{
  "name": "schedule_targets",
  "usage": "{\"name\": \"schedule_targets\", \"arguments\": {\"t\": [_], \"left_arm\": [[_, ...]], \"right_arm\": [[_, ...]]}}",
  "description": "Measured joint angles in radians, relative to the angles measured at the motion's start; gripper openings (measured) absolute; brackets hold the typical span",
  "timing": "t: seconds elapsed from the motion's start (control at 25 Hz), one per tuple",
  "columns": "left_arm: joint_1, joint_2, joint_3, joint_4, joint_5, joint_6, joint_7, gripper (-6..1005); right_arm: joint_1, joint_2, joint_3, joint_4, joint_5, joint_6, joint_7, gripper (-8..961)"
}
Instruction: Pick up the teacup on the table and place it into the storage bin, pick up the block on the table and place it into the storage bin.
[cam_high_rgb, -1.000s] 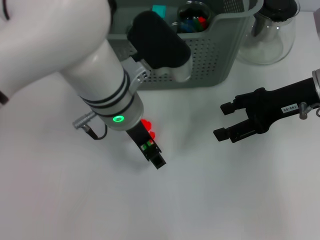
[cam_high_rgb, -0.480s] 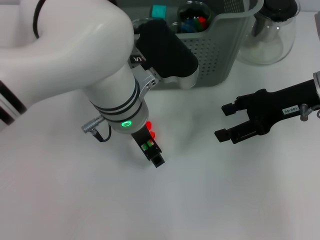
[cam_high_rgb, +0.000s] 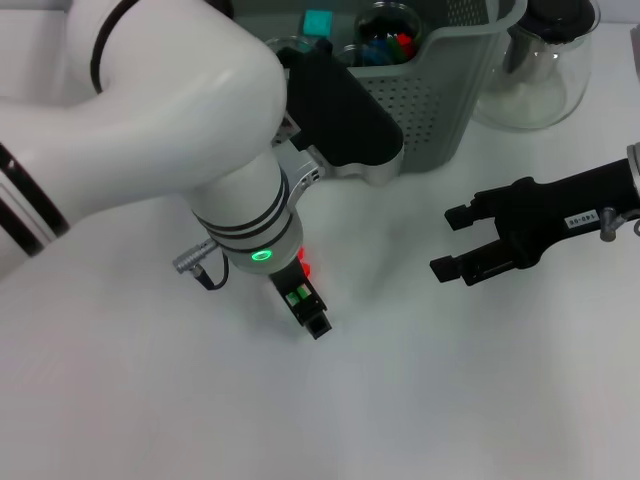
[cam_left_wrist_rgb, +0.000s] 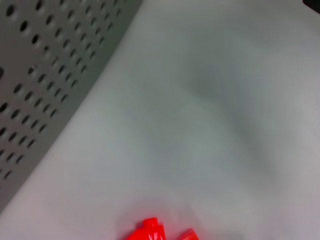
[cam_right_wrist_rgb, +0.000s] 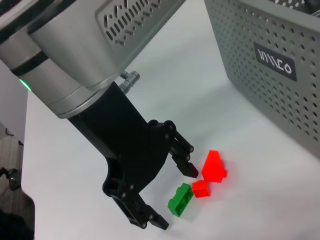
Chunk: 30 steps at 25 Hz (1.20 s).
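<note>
We see the white bench carrying everything. Next in size is the left arm, which comes in from the upper left of the head view and hides part of the storage bin. The bin sits at the far edge of the bench, its perforated wall and black label facing the right wrist camera. Inside it we can make out a teal piece and a dark cup-like container with coloured bits; we can't tell whether that is the teacup. A clear glass jug stands just beside the bin on its right.

The left gripper is down at the bench, jaws apart. The right wrist view shows 3 small pieces there: a green block lying between the 2 fingers, a small red block touching it, and a bigger red block just beyond the far finger. We can't tell if either finger touches the green one. From the head view only the green and a sliver of red show. The left wrist view catches red pieces at its edge, near the bin wall.

The right gripper hangs over the bench well to the right, jaws apart, holding nothing.
</note>
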Motion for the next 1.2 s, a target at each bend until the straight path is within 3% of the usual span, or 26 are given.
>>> {"name": "schedule_targets", "arguments": {"t": [0.28, 0.52, 0.68, 0.72, 0.92, 1.04, 1.2], "left_arm": [[-0.005, 0.000, 0.006, -0.006, 0.000, -0.007, -0.005, 792], [-0.006, 0.000, 0.006, -0.011, 0.000, -0.007, -0.005, 626], [0.001, 0.000, 0.002, 0.021, 0.005, 0.025, -0.006, 453], [0.010, 0.001, -0.003, 0.044, 0.017, 0.041, -0.007, 410], [0.079, 0.000, -0.042, 0.250, 0.120, 0.170, -0.015, 409], [0.129, 0.000, -0.143, 0.420, 0.103, 0.240, 0.016, 409], [0.167, 0.001, -0.308, 0.624, -0.049, 0.263, 0.084, 409]], "right_arm": [[0.000, 0.000, 0.000, -0.003, 0.000, 0.002, 0.001, 947], [0.000, 0.000, 0.000, -0.007, 0.000, 0.002, 0.006, 947], [0.000, 0.000, 0.000, -0.008, 0.000, -0.004, 0.010, 947], [0.000, 0.000, 0.000, -0.009, 0.000, -0.004, 0.010, 947], [0.001, -0.002, 0.000, -0.009, 0.000, -0.004, 0.013, 947], [0.002, -0.002, 0.000, -0.009, 0.000, 0.000, 0.014, 946], [0.003, -0.002, 0.000, -0.009, 0.000, 0.003, 0.014, 946]]}}
